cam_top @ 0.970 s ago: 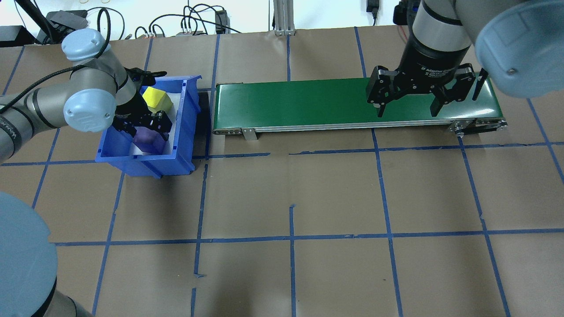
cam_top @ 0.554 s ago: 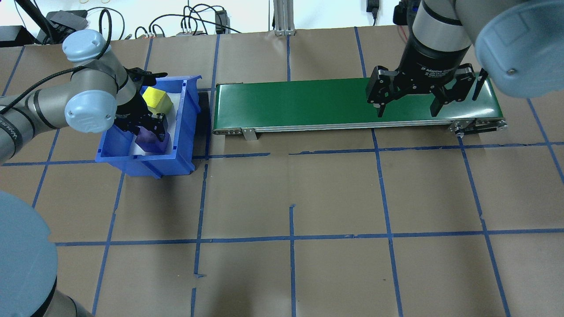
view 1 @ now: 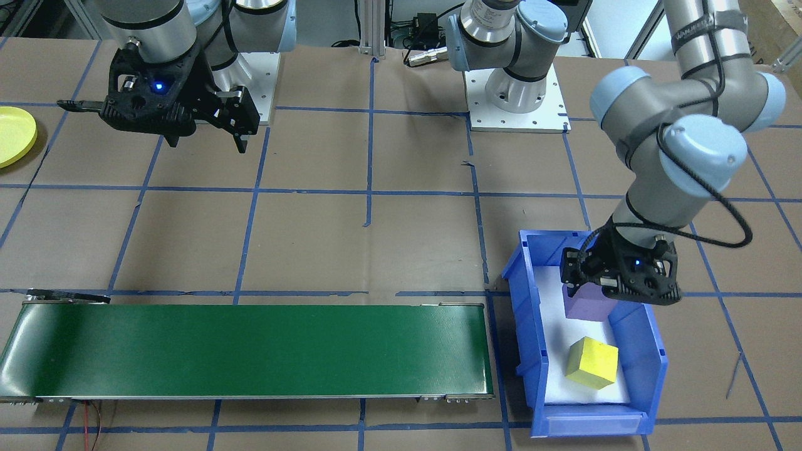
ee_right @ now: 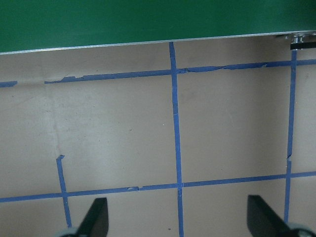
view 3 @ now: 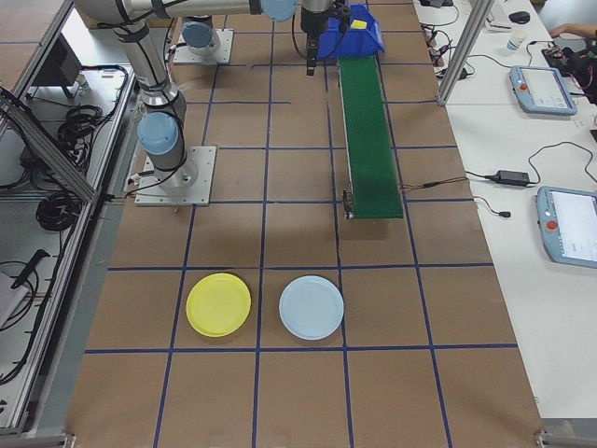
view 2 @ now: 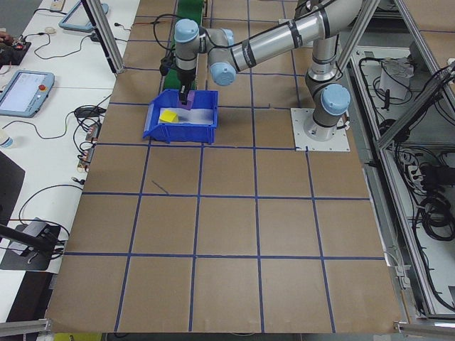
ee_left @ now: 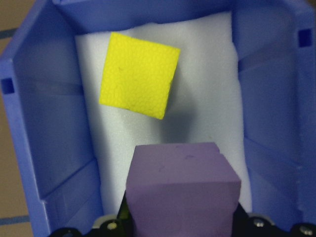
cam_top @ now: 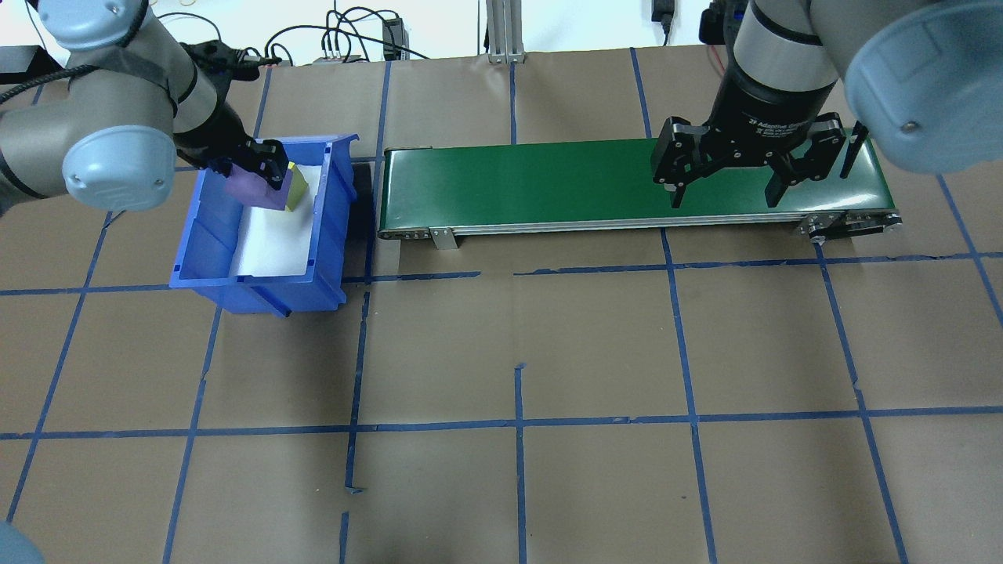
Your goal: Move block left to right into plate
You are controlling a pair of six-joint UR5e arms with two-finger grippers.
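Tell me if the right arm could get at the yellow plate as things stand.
Probably yes. The right end effector is open, holds nothing and hovers over bare table, the yellow plate lies uncovered on that arm's side, and nothing stands between them.

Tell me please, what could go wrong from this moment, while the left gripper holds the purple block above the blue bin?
1. The left gripper holds the purple block at about the height of the blue bin's rim; moving sideways toward the green conveyor now might catch the bin wall.
2. The yellow block lies close by and could be bumped.
3. The block looks like soft foam, so it might shift in the grip.
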